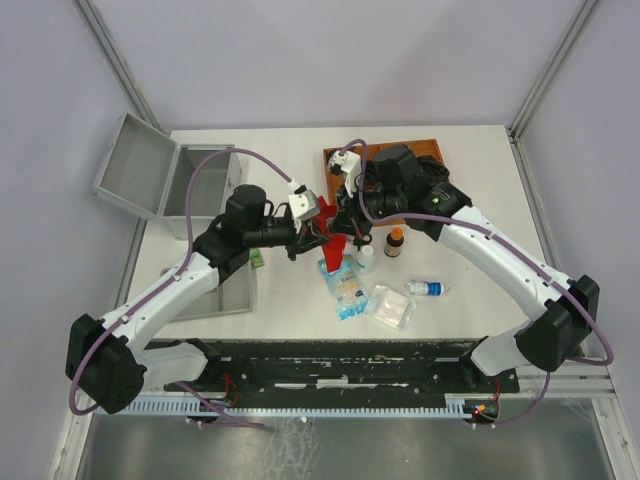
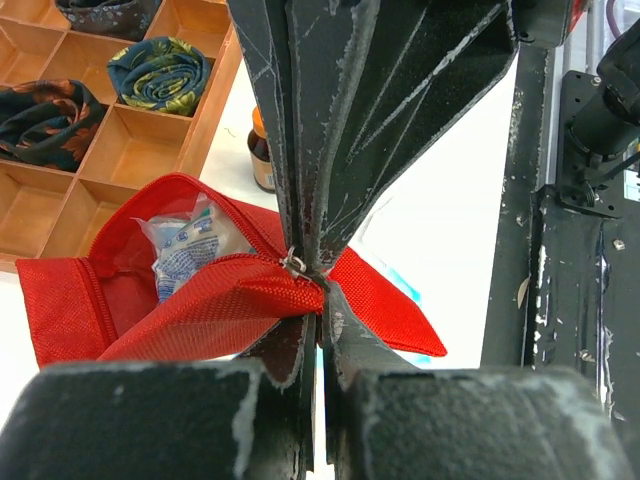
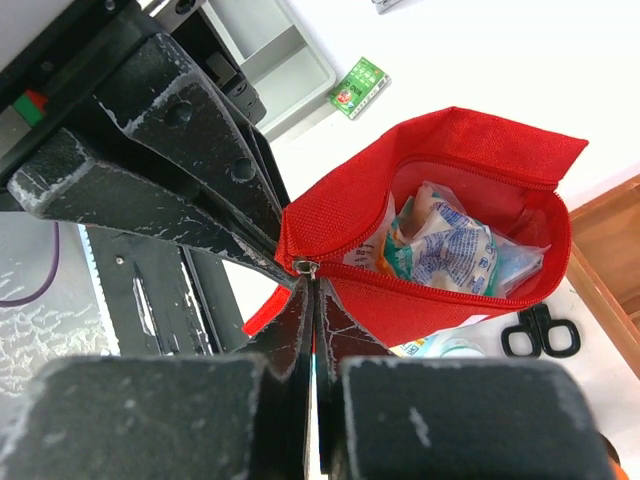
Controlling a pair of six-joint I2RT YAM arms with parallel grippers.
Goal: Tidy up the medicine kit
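The medicine kit point(image 1: 140, 170), a silver-grey metal case, stands open at the table's far left, partly under my left arm. A red zip pouch point(image 1: 335, 242) hangs above the table's middle between my two grippers. Its mouth is open, with white printed sachets point(image 3: 450, 245) inside. My left gripper point(image 2: 321, 300) is shut on the pouch's fabric just below the zip slider point(image 2: 293, 262). My right gripper point(image 3: 315, 290) is shut on the same pouch point(image 3: 460, 160) at the zip's end, its fingers meeting the left ones. The pouch point(image 2: 200, 300) sags to the left in the left wrist view.
A brown wooden compartment tray point(image 1: 432, 150) holding rolled cloths point(image 2: 160, 75) lies just beyond the pouch. A brown bottle point(image 1: 395, 242), a lying clear bottle point(image 1: 428, 288), a white packet point(image 1: 390, 307), blue packets point(image 1: 345, 285), scissors point(image 3: 540, 335), a green box point(image 3: 360, 87) and a grey tray point(image 1: 228, 295) surround it.
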